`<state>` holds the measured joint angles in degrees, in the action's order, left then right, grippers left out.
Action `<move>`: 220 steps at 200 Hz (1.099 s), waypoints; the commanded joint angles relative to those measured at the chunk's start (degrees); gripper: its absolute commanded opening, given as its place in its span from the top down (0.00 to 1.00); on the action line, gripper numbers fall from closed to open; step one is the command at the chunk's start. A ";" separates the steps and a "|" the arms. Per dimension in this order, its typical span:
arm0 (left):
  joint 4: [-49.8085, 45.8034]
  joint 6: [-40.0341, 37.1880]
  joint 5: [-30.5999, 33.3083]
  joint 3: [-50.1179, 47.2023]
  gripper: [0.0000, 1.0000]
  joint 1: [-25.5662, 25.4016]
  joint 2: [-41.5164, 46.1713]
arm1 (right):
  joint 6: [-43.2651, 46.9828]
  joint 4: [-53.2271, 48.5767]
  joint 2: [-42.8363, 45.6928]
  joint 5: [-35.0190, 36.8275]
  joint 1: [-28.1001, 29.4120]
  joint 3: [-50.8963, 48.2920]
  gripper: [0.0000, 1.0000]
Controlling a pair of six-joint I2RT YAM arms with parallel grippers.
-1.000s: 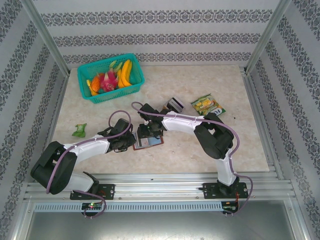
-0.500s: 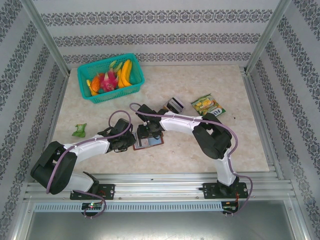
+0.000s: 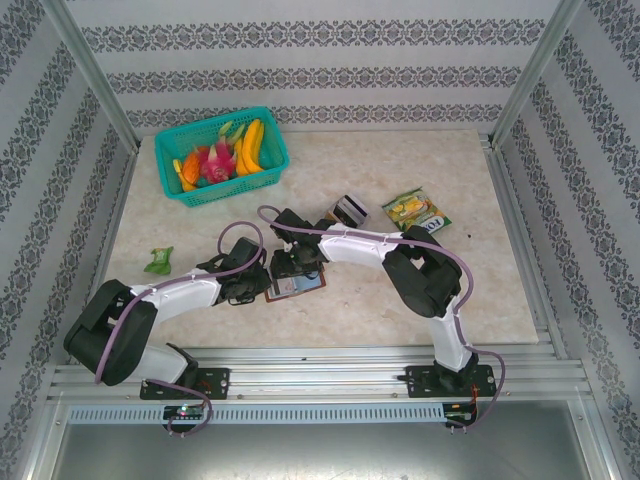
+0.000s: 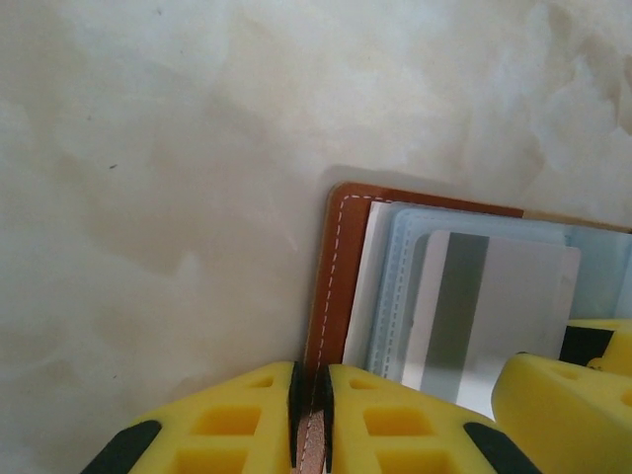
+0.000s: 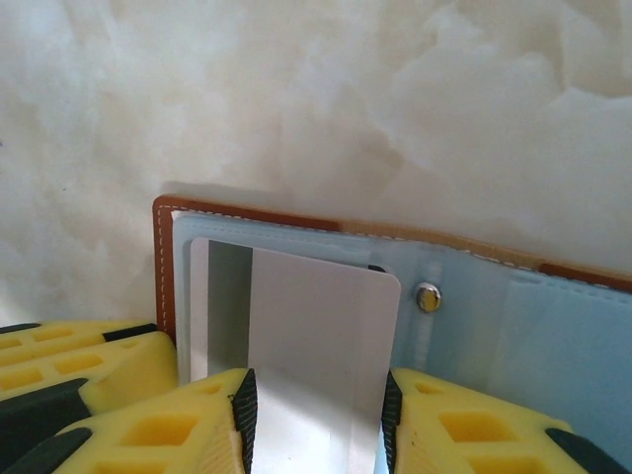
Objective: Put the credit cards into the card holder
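Open brown leather card holder (image 4: 331,267) on marbled table (image 4: 148,148): left gripper (image 4: 311,415) jaws pinched shut on its edge; right gripper (image 5: 316,425) jaws part open around silvery-white plastic card (image 5: 316,326).

Setting: robot lab test cell.
Evidence: aluminium posts (image 3: 90,75) are framing patterned panels (image 3: 320,60); a rail (image 3: 320,378) is carrying two arms (image 3: 180,292) beside the bench (image 3: 420,160).

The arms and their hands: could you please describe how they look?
The left arm and right arm have white links, bulky black joints and black bases. A purple cable runs loosely along each. The left hand and right hand have blocky yellow fingers with square recesses and black insets.
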<state>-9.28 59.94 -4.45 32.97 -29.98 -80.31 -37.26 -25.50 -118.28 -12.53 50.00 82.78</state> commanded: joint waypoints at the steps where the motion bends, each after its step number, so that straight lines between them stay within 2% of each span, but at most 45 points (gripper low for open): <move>1: 2.08 -1.45 -0.85 0.16 0.83 0.20 -0.70 | 0.05 3.01 0.61 -5.14 0.62 1.13 0.61; 52: 0.39 -1.39 0.80 -0.46 0.83 0.15 1.10 | 1.10 1.03 7.31 0.49 -0.16 -1.96 0.58; 98: 0.30 -1.84 0.80 0.03 0.83 0.19 0.82 | 5.66 -4.46 13.81 10.78 -0.45 -3.33 0.52; 127: 0.42 -1.74 0.53 0.08 0.83 0.22 0.62 | 7.34 -11.12 11.47 19.12 -0.43 -0.83 0.50; 140: 0.57 -1.71 0.56 -0.05 0.83 0.19 0.67 | 7.37 -12.05 10.47 20.22 -0.50 -0.46 0.46; 220: 0.20 -2.04 0.29 0.31 0.83 0.22 0.50 | 6.98 -19.08 2.47 24.38 0.51 5.71 0.40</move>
<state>-9.21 58.92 -4.29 32.97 -30.00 -80.05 -30.20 -40.56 -114.26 7.57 49.69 86.24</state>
